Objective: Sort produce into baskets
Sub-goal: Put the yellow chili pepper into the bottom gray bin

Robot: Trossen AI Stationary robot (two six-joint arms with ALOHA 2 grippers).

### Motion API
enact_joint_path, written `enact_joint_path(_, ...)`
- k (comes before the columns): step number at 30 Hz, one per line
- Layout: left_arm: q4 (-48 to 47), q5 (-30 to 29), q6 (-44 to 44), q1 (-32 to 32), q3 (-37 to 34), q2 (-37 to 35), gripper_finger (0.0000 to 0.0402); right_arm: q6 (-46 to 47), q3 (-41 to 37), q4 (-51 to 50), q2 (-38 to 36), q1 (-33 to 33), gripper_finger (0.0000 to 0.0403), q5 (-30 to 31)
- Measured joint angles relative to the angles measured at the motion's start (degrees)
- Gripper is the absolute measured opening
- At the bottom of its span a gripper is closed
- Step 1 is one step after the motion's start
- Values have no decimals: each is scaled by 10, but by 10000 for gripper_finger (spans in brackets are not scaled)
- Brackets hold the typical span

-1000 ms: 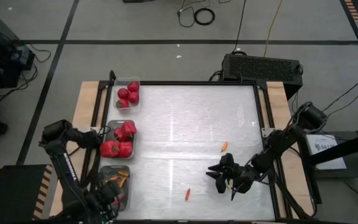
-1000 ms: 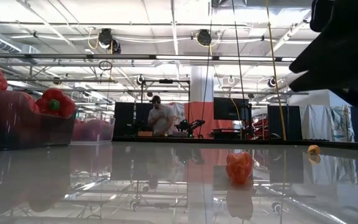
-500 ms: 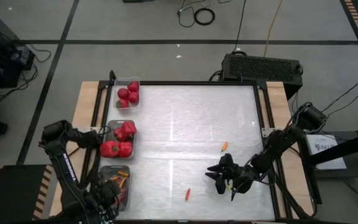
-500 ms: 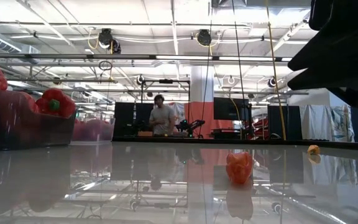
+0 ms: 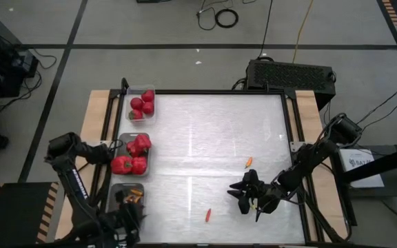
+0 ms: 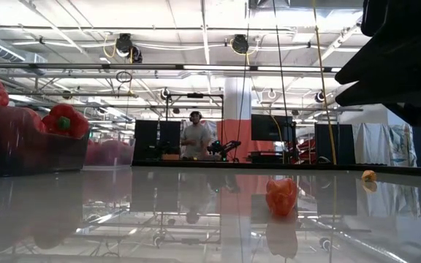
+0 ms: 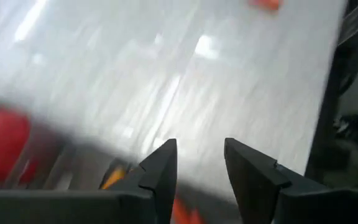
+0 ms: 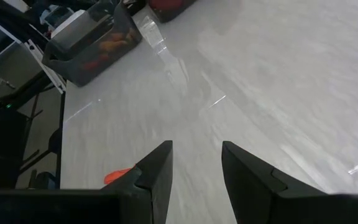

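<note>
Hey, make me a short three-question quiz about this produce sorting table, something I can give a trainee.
1. True or false: every chili pepper is already in a basket.
2. Which basket holds the tomatoes? A) the clear one at the far end of the row B) the middle grey one C) the grey one nearest the left arm's base
3. Fill in: the right gripper hovers over the table with its fingers ____.

Key
1. False. One chili and another chili lie loose on the table.
2. A. The tomatoes fill the clear basket; the bell peppers sit in the middle one.
3. Open: the right gripper holds nothing. The left gripper is over the chili basket, also open.
</note>
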Motion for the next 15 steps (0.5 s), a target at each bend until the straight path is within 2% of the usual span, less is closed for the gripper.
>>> enact_joint_path(7,140,-88,208,61,0,1,142,2,0,1,0,0,130,-2)
enact_joint_path(10,230,-90,303,99,0,13,142,2,0,1,0,0,130,-14)
enact_joint_path(15,395,-45,439,157,0,57,142,0,0,-2,0,-1,130,-15)
